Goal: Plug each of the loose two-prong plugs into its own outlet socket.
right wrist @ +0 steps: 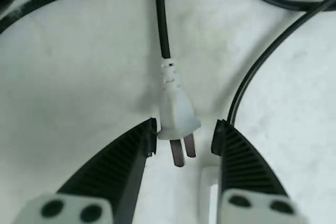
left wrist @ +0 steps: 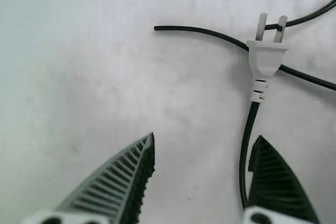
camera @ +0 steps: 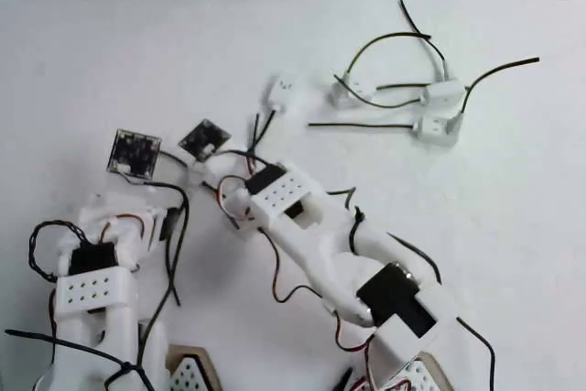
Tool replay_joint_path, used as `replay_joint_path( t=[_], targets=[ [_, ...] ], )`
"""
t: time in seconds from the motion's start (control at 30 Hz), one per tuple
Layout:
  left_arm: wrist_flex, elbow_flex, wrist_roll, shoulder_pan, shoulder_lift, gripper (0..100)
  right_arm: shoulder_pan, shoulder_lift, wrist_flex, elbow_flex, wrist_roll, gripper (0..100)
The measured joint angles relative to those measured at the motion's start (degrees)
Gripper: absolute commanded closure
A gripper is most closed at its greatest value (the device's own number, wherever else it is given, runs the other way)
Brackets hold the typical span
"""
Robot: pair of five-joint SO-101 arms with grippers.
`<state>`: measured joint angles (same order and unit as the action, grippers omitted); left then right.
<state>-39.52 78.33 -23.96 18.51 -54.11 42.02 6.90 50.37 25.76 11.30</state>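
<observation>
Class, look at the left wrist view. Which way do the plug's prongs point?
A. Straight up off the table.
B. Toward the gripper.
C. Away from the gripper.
C: the prongs sit at the end of the plug farthest from the gripper, and the cord runs back toward it.

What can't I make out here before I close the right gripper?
Right wrist view: white block beside the plug's prongs, partly hidden by the right gripper; socket or not, unclear.
High view: white pieces too small to tell plugs from sockets.
Left wrist view: cables around the second plug run off the edge; ends unseen.
</observation>
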Motion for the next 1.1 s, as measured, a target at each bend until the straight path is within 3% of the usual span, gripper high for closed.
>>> replay_joint_path(
  t=[0.23,0.4,0.6,0.83,1.1],
  targets=[
    [0.0,0.0,0.0,0.0,0.0,71,0.0,1.67,-1.58,-1.32,2.2,83.7],
    [0.0,0.0,0.0,0.0,0.0,71,0.0,4.57,-5.98,-1.41,4.57,97.4],
    [0.0,0.0,0.0,0.0,0.0,71,-0.44,4.57,-6.33,-1.49,4.84,98.1],
    [0.0,0.0,0.0,0.0,0.0,71,-3.08,0.18,2.02,-1.58,4.92,98.1],
    [0.0,0.0,0.0,0.0,0.0,71,-13.98,-14.33,14.77,-1.58,4.92,98.1]
  ],
)
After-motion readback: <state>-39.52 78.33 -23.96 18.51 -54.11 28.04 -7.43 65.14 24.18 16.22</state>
